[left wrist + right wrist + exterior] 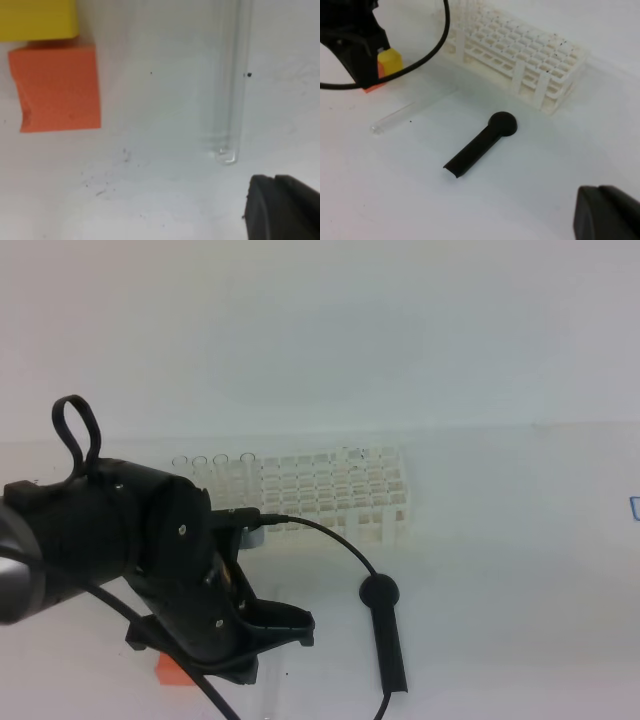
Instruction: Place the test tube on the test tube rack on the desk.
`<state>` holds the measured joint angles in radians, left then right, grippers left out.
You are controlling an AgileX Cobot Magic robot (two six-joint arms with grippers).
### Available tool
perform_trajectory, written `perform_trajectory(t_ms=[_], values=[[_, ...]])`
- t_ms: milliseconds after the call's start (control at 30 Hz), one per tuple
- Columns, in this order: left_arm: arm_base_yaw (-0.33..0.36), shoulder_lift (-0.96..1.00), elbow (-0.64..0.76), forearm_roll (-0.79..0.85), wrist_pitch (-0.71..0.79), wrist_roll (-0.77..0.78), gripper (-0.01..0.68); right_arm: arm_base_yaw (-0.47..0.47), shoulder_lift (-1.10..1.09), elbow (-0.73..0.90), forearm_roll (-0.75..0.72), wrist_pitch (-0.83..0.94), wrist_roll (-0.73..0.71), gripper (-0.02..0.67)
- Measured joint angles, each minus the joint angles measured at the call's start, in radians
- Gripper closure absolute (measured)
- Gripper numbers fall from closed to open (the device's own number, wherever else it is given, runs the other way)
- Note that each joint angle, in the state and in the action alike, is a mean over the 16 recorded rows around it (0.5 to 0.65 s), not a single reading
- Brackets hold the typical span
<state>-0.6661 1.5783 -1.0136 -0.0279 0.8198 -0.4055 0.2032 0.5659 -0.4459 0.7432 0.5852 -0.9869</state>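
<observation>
The counter [520, 570] is plain white and carries everything. The high view is the only one showing the left arm whole: its black bulk fills the lower left, with the left end effector [285, 628] low over the counter; whether it is released or clenched I cannot tell, and only one dark fingertip [280, 207] shows in its own wrist view. The right end effector [607, 215] appears only as a dark corner in the right wrist view, its state also unclear.

The test tube rack [520, 50], a white grid of square holes on legs, stands at the back, with several clear tubes upright at its left end in the high view. The black round-headed stick [482, 142] lies flat in front of it. An orange block [57, 87] touches a yellow block [37, 19]; the high view shows only an orange corner.

The test tube [412, 110] lies flat on the counter, well apart from the rack, thin, clear and colourless. The left wrist view alone shows one end [226, 156] close up.
</observation>
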Motion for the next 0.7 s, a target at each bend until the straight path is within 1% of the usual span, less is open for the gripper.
perform_trajectory(t_ms=[300,600,700], values=[[0.0,0.008,-0.001,0.005,-0.021,-0.023,0.539,0.0,0.0,0.0,0.0,-0.001,-0.001,0.65],[0.0,0.07,-0.004,0.005,-0.043,-0.028,0.413,0.0,0.0,0.0,0.0,-0.001,-0.002,0.65],[-0.001,0.103,-0.007,0.006,-0.057,-0.018,0.382,0.0,0.0,0.0,0.0,-0.001,-0.002,0.65]])
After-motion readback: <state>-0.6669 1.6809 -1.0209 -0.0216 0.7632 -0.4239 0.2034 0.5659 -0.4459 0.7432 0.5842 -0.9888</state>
